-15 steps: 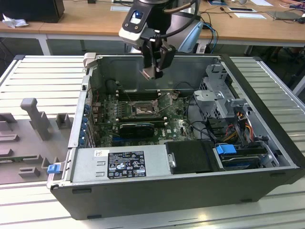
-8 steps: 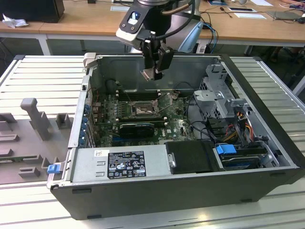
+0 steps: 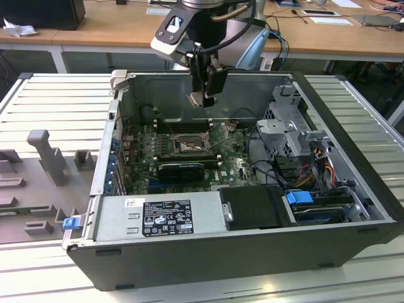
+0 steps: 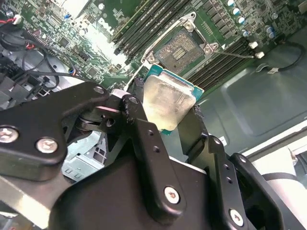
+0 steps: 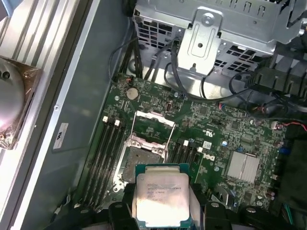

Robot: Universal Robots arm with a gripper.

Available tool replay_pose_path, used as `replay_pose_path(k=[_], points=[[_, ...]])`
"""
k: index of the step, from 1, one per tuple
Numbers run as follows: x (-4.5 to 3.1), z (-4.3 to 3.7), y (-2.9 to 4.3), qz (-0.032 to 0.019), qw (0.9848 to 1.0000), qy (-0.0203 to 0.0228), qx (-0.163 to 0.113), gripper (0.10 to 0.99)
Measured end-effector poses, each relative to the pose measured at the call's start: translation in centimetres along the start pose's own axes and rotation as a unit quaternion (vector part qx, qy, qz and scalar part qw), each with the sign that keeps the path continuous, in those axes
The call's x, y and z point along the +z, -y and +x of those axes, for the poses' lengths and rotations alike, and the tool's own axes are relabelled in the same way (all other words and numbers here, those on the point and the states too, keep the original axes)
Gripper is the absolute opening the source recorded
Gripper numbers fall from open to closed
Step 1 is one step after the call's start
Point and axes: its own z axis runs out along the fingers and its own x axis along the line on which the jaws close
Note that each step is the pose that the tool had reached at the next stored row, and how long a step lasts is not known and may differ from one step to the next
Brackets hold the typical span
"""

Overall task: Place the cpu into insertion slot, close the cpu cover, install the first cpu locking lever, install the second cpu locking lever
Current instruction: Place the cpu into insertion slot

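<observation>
Ribbed grey metal makes up the surface [image 3: 57, 95] that carries an open black computer case [image 3: 208, 259], lying on its side with the green circuit board [image 5: 216, 124] exposed at its floor. Above the board hangs the tool [image 3: 205, 95], its dark fingers [image 4: 144, 134] clenched on opposite edges of the cpu [image 5: 163, 199], held flat with its dull silver top showing in both wrist views. In the first wrist view the chip partly overlaps the insertion slot [image 5: 141, 160], yet the exterior view shows it apart from the slot, well above the board. The slot lies bare, its pin field uncovered, and the cpu cover [image 5: 154, 118] stands swung up on its hinge beside it. As I judge it, no step is finished: the chip is not yet seated, the cover is not yet closed, and with the cover up neither locking lever can be latched
</observation>
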Motion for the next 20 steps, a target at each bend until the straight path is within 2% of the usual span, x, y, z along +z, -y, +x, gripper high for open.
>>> replay_pose_path(k=[6, 8, 12, 14, 17, 20], points=[[0.26, 0.00, 0.02, -0.0008, 0.9994, 0.0031, 0.036, 0.525], [0.30, 0.00, 0.03, -0.0015, 0.9979, 0.0057, 0.065, 0.525], [0.31, -0.01, 0.03, -0.0021, 0.9956, 0.0084, 0.094, 0.525], [0.31, 0.00, 0.03, -0.0022, 0.9948, 0.0091, 0.101, 0.525], [0.35, 0.00, 0.03, -0.0022, 0.9946, 0.0099, 0.103, 0.525], [0.92, 0.04, 0.07, -0.0016, 0.9945, 0.0101, 0.104, 0.525]])
